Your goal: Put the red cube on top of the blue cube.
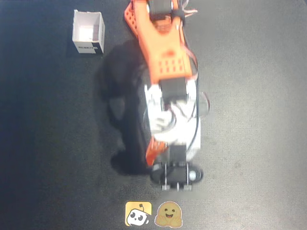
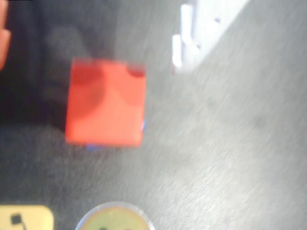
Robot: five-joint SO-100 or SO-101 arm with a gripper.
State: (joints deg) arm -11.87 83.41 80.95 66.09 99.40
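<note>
In the wrist view one red cube (image 2: 105, 103) fills the left-centre of the frame, with thin slivers of one blue cube (image 2: 143, 125) peeking out at its lower and right edges, so the red sits on the blue; in the overhead view the arm (image 1: 165, 57) hides both. The claw's (image 2: 91, 28) orange finger (image 2: 4, 40) at the left edge and white finger (image 2: 192, 33) at the top stand apart, gripping nothing. One white box (image 1: 88, 31) sits upper left on the dark worktop (image 1: 259, 120), its label unreadable, and two stickers (image 1: 138, 213) lie at the bottom edge.
</note>
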